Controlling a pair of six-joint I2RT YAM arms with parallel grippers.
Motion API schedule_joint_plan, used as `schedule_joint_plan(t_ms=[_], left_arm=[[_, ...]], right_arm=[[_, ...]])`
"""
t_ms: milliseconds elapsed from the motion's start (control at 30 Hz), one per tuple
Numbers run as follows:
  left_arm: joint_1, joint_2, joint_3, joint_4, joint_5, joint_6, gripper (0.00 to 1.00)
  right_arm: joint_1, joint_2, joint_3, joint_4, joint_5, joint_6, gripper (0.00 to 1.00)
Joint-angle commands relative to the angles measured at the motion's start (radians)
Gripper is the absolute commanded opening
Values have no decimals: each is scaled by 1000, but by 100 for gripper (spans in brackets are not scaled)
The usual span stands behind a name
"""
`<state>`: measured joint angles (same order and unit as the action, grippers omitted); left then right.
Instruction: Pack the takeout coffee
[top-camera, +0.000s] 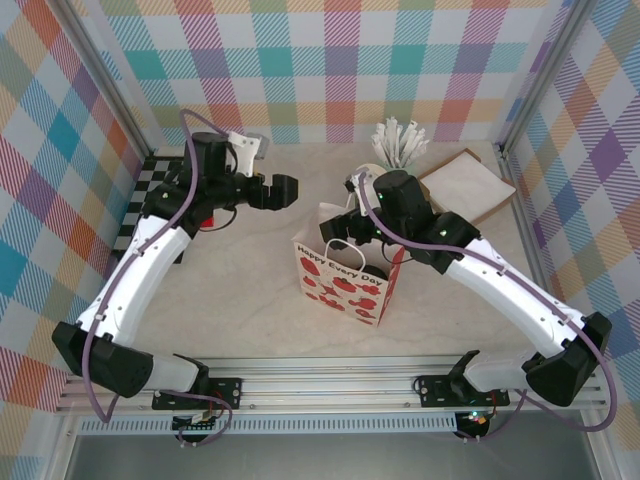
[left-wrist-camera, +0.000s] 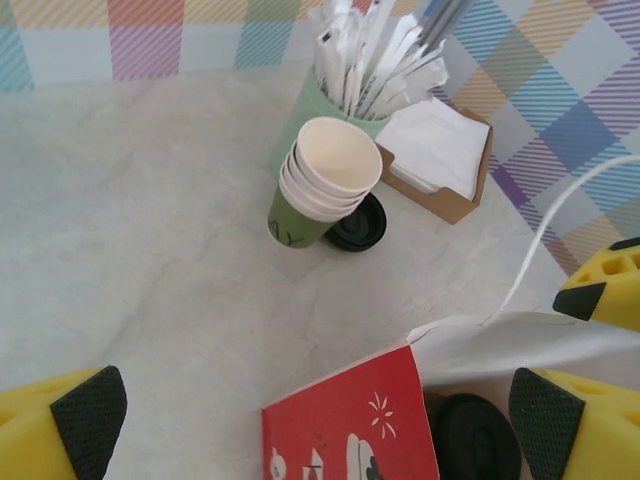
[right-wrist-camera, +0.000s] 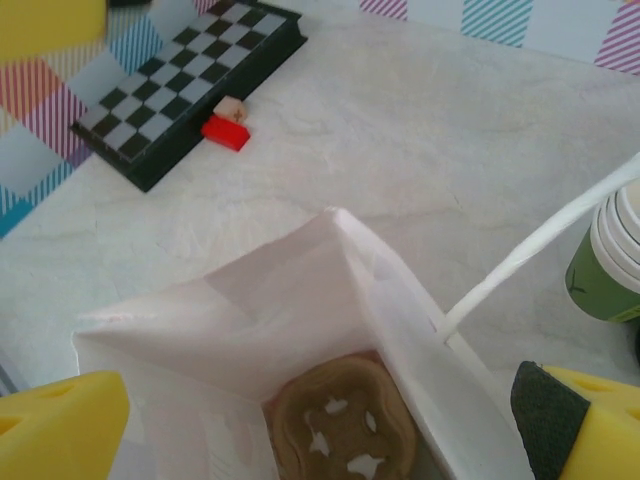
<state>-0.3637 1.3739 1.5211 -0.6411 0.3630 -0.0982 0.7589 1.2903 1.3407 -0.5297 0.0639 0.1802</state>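
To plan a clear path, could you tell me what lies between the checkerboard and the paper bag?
In the right wrist view, a small red block lies beside the checkerboard; from there to the paper bag the table is bare.

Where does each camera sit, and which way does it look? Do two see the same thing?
Top camera: above and behind the arms, looking down at the table; both arms show.
Left wrist camera: on the left arm, looking down at the cup stack; yellow claw fingers in its bottom corners.
Right wrist camera: on the right arm, looking down into the open bag at the brown carrier; yellow claw fingers too.
Shared: both wrist cameras see the cup stack and bag.
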Motion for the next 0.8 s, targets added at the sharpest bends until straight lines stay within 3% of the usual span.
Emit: schedule_joint_plan(t_ms=[0,67,200,433,600,667,767], left_arm=[[-7,3,18,-65,-16,-148,100],[-18,5,25,-111,-69,-186,100],[-53,-2,15,-180,-174,-266,100],[-132,56,46,-226,-202,-250,97],[-165,147,143,-294,-201,-202,92],[-174,175,172,-321,-210,-188,90],[-180,199,193,-331,-201,-172,88]], right_arm=[[3,-24,-28,125,35,88,100],[3,-27,-31,165,4,110,100],[3,20,91,85,-45,273,100],[3,33,164,92,-259,503,100],[-9,50,333,-233,-224,570,100],[-21,58,417,-374,-280,529,100],[-22,12,489,-576,-200,465,100]])
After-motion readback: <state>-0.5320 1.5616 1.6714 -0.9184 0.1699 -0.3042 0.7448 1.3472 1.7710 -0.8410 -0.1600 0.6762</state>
